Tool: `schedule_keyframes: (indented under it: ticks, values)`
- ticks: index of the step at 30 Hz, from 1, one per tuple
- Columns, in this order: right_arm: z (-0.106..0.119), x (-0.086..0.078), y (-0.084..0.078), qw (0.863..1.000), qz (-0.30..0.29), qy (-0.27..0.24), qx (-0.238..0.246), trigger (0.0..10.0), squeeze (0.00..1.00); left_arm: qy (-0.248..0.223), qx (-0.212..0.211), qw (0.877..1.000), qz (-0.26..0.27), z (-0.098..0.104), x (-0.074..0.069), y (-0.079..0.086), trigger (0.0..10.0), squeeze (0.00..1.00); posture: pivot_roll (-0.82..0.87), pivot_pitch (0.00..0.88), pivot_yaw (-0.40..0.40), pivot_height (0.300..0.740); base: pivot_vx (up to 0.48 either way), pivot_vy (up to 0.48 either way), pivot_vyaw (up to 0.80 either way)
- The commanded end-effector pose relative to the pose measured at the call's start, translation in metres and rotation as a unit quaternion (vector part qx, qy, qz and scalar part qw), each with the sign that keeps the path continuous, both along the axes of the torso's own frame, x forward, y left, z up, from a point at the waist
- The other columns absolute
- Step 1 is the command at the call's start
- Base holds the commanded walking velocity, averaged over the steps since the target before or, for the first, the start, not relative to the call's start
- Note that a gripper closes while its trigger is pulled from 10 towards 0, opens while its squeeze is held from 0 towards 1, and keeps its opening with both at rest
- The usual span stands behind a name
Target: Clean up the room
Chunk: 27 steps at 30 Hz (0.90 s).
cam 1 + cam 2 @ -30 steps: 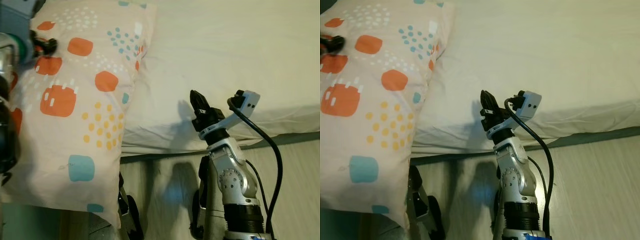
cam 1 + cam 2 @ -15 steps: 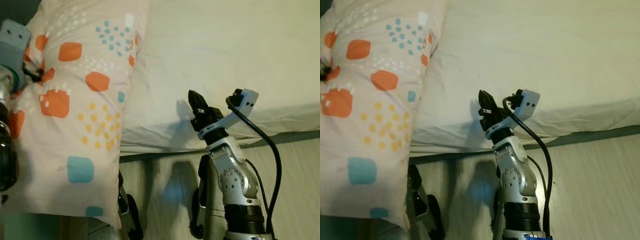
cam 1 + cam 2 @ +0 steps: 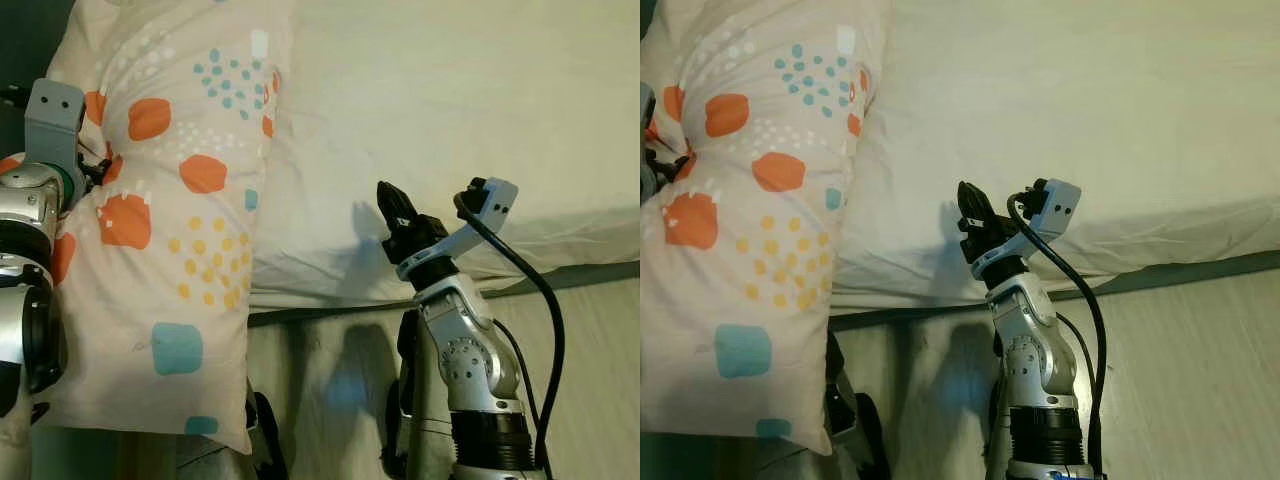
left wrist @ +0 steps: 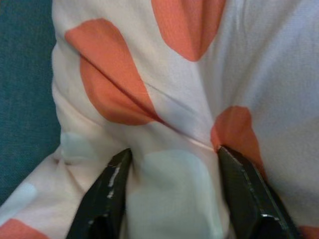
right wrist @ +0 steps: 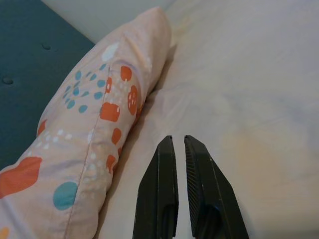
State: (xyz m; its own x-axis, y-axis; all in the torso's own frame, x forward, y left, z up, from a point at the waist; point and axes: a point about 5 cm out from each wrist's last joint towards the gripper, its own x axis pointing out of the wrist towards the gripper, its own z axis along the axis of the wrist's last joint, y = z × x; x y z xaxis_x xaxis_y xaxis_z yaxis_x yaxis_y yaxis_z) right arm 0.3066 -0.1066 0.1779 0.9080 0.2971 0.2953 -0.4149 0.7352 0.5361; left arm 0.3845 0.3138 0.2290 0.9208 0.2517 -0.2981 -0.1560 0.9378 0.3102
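A pale pink pillow (image 3: pixel 170 230) with orange, teal and yellow spots lies at the left end of the bed, its lower end hanging past the bed's front edge. My left gripper (image 3: pixel 100 168) is at the pillow's left side, shut on a pinched fold of its cover (image 4: pixel 172 174). The black fingers (image 4: pixel 104 199) press the fabric from both sides. My right gripper (image 3: pixel 392 203) is held up over the bed's front edge, slightly open and holding nothing, to the right of the pillow (image 5: pixel 94 149).
The cream sheet of the bed (image 3: pixel 450 110) spreads across the upper right. A dark teal headboard (image 5: pixel 30 59) stands behind the pillow. Below the bed's grey edge (image 3: pixel 580 275) lies pale wooden floor (image 3: pixel 1200 380). My own legs (image 3: pixel 850 420) show near the bottom.
My left arm has come down and rightward with the pillow's side still pinched, and the pillow has bunched a little toward the bed. The right arm has stayed put.
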Motion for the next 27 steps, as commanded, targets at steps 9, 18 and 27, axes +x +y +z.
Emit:
schedule_keyframes:
  ticks: [9, 18, 27]
  values:
    - [-0.009, -0.005, 0.008, 1.000, 0.011, 0.021, 0.014, 10.0, 0.00, 0.067, -0.003, 0.997, 0.025, -0.041, -0.012, 0.006, 0.0, 0.00, -0.05, 0.299, 0.133, 0.519, 0.000, 0.000, 0.00]
    - [-0.009, -0.004, 0.008, 1.000, 0.009, 0.020, 0.016, 10.0, 0.00, 0.061, 0.017, 0.998, 0.028, -0.040, -0.015, 0.012, 0.0, 0.00, -0.05, 0.295, 0.132, 0.519, 0.000, 0.000, 0.00]
    - [-0.008, -0.003, 0.006, 1.000, 0.005, 0.019, 0.018, 10.0, 0.00, 0.063, 0.024, 0.997, 0.027, -0.041, -0.016, 0.014, 0.0, 0.00, -0.05, 0.298, 0.134, 0.519, 0.000, 0.000, 0.00]
